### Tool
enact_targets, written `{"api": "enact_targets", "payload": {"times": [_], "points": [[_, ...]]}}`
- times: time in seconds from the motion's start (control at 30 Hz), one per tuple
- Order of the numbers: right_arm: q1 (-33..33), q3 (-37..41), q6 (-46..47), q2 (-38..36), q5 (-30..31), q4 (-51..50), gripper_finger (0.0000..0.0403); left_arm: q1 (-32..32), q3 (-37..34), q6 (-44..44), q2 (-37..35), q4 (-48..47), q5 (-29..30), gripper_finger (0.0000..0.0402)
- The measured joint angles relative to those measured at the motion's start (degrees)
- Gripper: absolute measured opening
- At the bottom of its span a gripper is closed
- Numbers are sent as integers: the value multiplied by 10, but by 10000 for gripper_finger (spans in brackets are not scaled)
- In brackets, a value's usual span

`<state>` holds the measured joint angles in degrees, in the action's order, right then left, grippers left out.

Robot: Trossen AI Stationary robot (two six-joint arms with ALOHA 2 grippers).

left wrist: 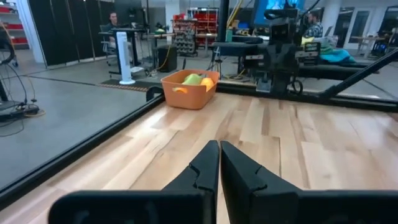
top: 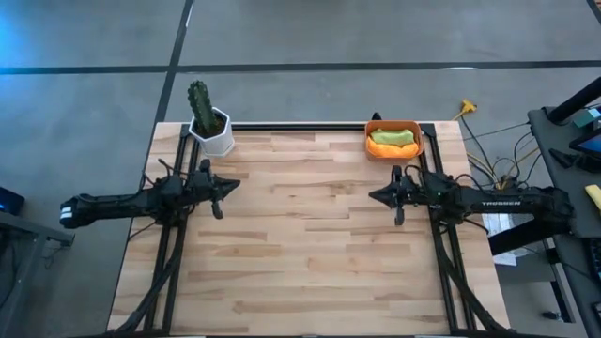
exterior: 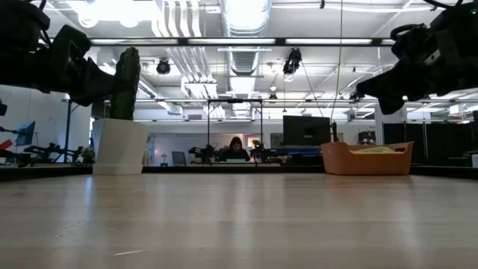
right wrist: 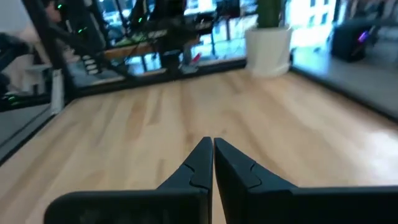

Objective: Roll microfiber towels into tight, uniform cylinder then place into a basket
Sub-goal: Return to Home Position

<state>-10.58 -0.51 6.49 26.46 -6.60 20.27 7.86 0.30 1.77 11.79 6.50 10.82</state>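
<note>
While the left gripper (top: 231, 185) hangs over the left side of the surface (top: 310, 244), fingers pressed together and empty, the right gripper (top: 376, 196) faces it from the other side, fingers closed on nothing too. Over at the far right corner sits the basket (top: 368, 143), just behind the right gripper and well apart from the left one. Both towels (top: 392, 139) lie rolled inside, long axes running left-right. Looks like only parking the arms is left.

Two towels — green towel (top: 392, 138), orange towel (top: 394, 150) — one basket (top: 394, 123), one potted cactus (top: 211, 127)
</note>
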Motion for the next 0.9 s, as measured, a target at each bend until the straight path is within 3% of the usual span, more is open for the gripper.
{"api": "enact_targets", "payload": {"times": [0.1,0.37,0.47,0.6,0.8,0.9], "points": [[53,0,15,0,36,-7,8,0,0,0,6,1,0,0],[203,0,-60,-2,307,14,8,0,0,8,8,2,2,0],[234,0,-83,-30,377,24,8,0,0,8,-6,2,22,0],[251,0,-128,-110,341,7,8,0,0,-8,-51,-4,30,0],[242,-2,-124,-262,336,-174,8,0,0,-11,-105,-39,0,0],[242,-3,-122,-264,301,-160,8,0,0,-10,-104,-40,-9,0]]}}
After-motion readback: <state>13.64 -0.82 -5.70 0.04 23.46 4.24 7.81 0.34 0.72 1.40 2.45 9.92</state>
